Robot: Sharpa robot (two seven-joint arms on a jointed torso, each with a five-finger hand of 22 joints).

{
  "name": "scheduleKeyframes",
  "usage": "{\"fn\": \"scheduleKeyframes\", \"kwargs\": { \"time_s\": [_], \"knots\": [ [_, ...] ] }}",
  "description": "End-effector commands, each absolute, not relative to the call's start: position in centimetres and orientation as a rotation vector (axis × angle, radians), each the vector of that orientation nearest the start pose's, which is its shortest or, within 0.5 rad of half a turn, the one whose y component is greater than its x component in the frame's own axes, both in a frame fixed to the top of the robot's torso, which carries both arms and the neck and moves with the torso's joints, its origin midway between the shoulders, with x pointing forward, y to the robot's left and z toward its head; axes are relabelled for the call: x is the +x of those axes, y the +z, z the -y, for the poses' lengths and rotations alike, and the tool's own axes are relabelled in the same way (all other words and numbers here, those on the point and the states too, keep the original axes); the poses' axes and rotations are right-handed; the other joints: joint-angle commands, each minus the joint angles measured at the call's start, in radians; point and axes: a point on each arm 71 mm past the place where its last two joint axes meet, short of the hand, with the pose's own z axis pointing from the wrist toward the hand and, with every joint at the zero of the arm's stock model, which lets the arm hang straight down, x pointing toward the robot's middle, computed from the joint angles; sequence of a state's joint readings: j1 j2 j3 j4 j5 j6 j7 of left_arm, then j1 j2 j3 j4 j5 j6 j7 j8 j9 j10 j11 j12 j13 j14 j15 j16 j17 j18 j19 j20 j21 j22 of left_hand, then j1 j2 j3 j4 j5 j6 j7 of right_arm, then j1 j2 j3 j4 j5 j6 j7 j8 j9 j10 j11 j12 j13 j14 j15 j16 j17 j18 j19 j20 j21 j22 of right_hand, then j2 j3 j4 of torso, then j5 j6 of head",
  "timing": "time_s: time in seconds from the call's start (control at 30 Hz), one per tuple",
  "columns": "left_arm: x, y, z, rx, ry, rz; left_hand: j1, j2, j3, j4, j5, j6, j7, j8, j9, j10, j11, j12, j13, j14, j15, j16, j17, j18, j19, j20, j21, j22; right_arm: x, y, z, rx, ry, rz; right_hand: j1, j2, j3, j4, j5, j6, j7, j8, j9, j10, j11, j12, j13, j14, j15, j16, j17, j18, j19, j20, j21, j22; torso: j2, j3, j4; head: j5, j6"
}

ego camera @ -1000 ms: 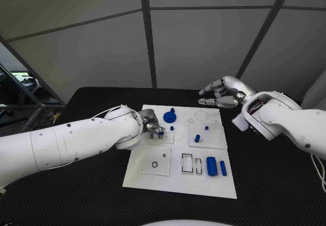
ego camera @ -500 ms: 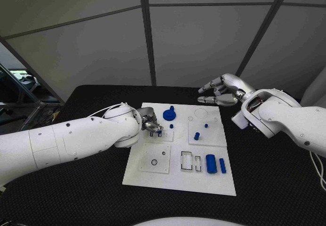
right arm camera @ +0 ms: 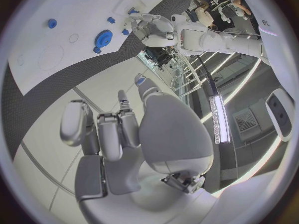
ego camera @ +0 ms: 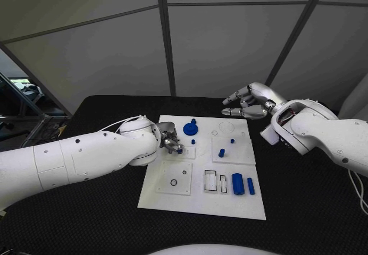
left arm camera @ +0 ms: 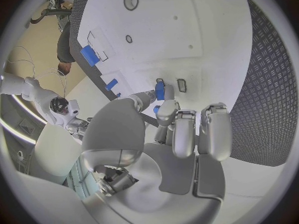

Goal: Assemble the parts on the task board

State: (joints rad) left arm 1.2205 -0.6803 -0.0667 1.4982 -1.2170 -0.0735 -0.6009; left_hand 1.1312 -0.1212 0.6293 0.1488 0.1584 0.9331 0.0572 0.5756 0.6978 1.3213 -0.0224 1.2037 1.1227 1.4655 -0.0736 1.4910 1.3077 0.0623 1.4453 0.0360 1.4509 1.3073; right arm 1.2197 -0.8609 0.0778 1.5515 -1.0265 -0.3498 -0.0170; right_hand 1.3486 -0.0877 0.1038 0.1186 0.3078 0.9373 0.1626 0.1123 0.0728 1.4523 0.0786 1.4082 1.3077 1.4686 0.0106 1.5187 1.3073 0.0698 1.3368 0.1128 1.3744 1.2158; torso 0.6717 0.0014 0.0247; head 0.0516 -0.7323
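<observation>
The white task board (ego camera: 178, 197) lies mid-table. My left hand (ego camera: 169, 141) is low over its left rear plate, and its thumb and a finger pinch a small blue part (ego camera: 180, 151) at the narrow slots there. In the left wrist view the blue part (left arm camera: 160, 91) stands upright at one slot, next to a second slot (left arm camera: 181, 85). My right hand (ego camera: 247, 104) hovers beyond the board's far right corner, fingers loosely bent, holding nothing. A blue gear (ego camera: 191, 129), small blue pegs (ego camera: 222, 153), a blue cylinder (ego camera: 237, 184) and a blue bar (ego camera: 251, 185) sit on the board.
Black table (ego camera: 307, 202) surrounds the board on all sides. Grey wall panels stand behind the table. The right wrist view looks down on the gear (right arm camera: 104, 37) and the left hand (right arm camera: 149, 25) from the far side.
</observation>
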Motion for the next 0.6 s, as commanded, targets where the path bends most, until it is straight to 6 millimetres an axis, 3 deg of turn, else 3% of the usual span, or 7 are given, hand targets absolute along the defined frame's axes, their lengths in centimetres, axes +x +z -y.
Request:
{"fn": "scheduleKeyframes", "kwargs": {
  "time_s": [0.03, 0.6],
  "knots": [
    [48.53, -21.63, -15.13, -0.103, -0.346, -2.136, -0.007, 0.003, 0.157, -0.154, 0.006, 0.001, -0.009, 0.004, 0.002, 0.009, -0.001, 0.004, 0.001, 0.082, -0.005, 0.006, 0.194, -0.016, 0.008, -0.001, 0.004, 0.08, 49.87, -12.71, 20.39, 0.241, 0.959, -1.585, -0.007, 0.001, -0.002, 0.003, -0.006, 0.005, 0.0, 0.002, -0.001, -0.009, -0.002, -0.004, 0.1, 0.076, -0.007, -0.004, 0.16, 0.009, -0.005, 0.001, -0.005, -0.001, -0.001, 0.0, 0.0011, 0.0, 0.001],
    [48.42, -21.82, -15.26, -0.079, -0.331, -2.166, -0.011, 0.002, 0.158, -0.156, 0.008, 0.002, -0.009, 0.006, 0.004, 0.012, -0.001, 0.007, 0.004, 0.082, -0.005, 0.006, 0.194, -0.017, 0.01, -0.001, 0.006, 0.084, 49.87, -12.74, 20.34, 0.239, 0.96, -1.589, -0.007, 0.002, -0.002, 0.003, -0.006, 0.005, 0.0, 0.003, -0.001, -0.008, -0.002, -0.004, 0.1, 0.076, -0.007, -0.004, 0.16, 0.009, -0.004, 0.001, -0.005, -0.001, -0.001, -0.0006, 0.001, -0.002, -0.007]
  ]
}}
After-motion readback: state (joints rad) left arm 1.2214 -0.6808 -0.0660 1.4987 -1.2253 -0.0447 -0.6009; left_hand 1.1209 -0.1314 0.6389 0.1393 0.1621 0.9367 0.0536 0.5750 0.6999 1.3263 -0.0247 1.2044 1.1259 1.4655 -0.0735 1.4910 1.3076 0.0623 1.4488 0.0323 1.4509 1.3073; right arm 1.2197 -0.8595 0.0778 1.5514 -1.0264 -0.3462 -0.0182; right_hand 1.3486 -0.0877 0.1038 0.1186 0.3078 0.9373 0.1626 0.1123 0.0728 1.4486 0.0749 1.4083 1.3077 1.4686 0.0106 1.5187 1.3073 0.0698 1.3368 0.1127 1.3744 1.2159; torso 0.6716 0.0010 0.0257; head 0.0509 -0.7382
